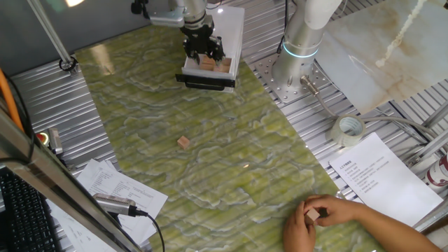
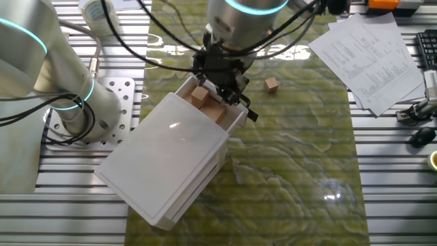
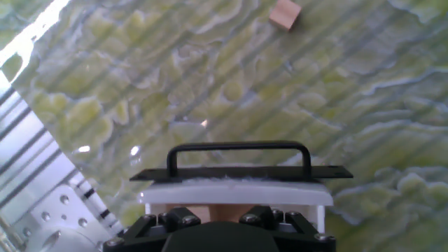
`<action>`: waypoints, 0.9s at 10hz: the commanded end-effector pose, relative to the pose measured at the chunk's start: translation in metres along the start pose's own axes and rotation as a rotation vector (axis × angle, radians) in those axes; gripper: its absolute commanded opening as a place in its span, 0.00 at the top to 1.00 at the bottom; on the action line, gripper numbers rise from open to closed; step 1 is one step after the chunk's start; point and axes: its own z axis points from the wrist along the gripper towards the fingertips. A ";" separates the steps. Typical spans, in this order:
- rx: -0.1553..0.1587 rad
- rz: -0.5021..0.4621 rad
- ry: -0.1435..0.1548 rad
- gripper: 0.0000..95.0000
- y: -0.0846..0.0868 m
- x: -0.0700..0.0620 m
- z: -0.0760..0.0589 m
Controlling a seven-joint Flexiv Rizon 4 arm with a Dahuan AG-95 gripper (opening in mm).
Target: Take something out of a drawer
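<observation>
Fingertips of the gripper [image 2: 220, 90] apart, above the wooden blocks [image 2: 200, 97] in the open drawer [image 2: 229, 121]; hand view cut off by the gripper body, showing the drawer's black handle [image 3: 239, 159], the mat and a loose block. Blocks just below the fingers, inside the drawer pulled out of the white box [image 2: 164, 160]. Arm reaching straight down over the drawer; another block [image 1: 183, 142] loose on the green mat [image 1: 231, 161], a person's hand [image 1: 329, 217] near the edge.
</observation>
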 end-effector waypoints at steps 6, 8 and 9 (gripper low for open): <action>0.011 0.025 -0.021 0.40 0.032 -0.034 -0.007; 0.023 0.015 -0.033 0.40 0.034 -0.036 -0.007; 0.026 0.012 -0.028 0.40 0.036 -0.037 -0.008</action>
